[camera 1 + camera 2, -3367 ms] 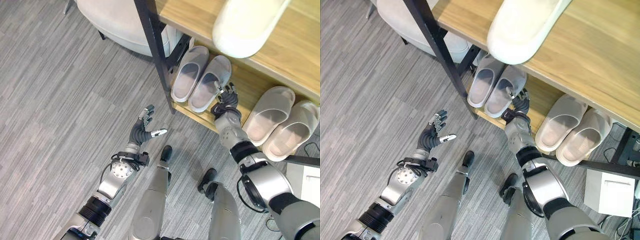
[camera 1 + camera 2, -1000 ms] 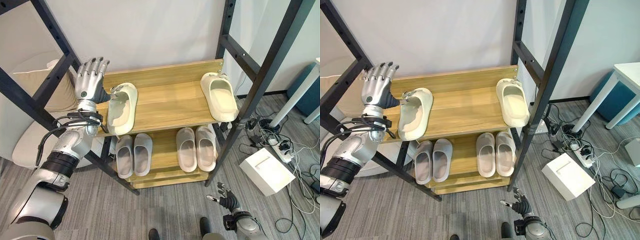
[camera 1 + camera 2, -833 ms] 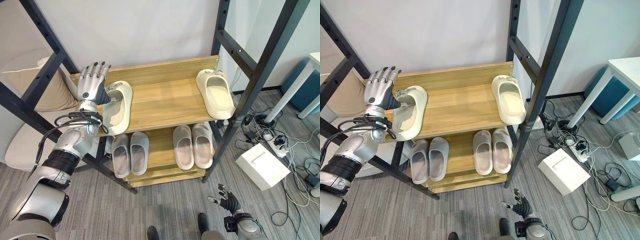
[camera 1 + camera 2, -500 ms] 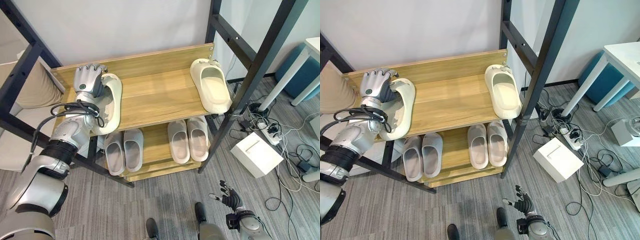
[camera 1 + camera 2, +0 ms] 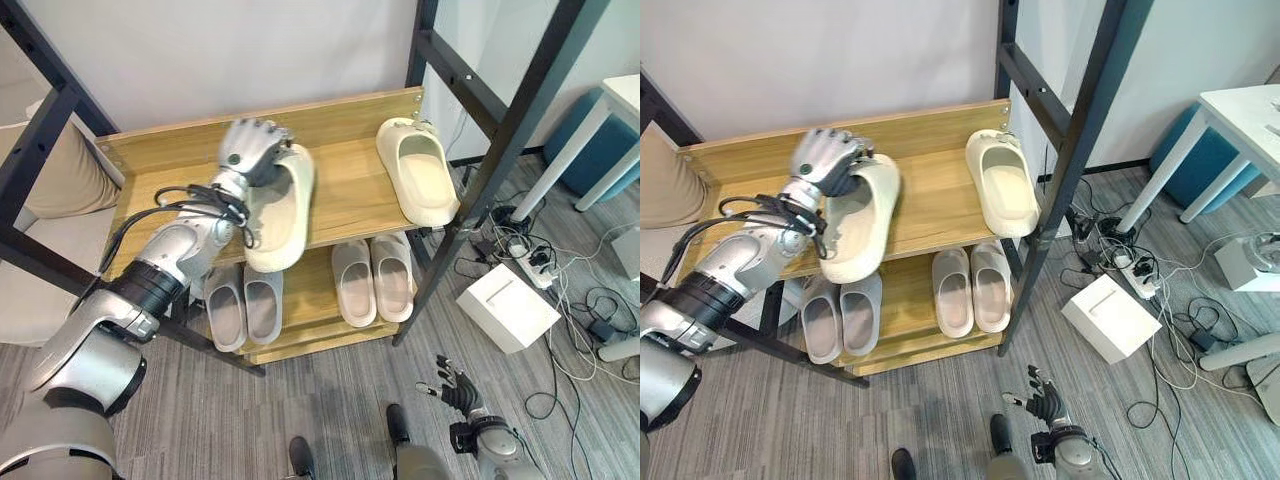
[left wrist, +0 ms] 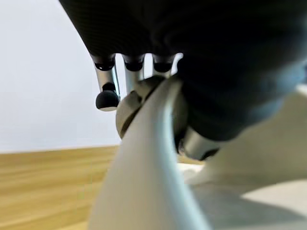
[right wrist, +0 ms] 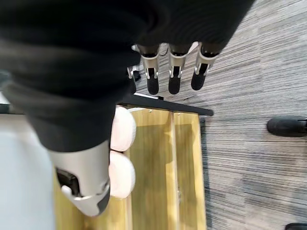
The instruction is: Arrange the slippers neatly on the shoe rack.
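Left hand (image 5: 250, 150) is curled around the toe end of a cream slipper (image 5: 278, 212), holding it tilted over the shoe rack's top shelf (image 5: 350, 195). Second cream slipper (image 5: 418, 172) lies at the shelf's right end. Right hand (image 5: 455, 385) hangs low near the floor, fingers relaxed, empty.

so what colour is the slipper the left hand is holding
Cream, off-white slipper, gripped by the left hand; clearest in the right eye view.
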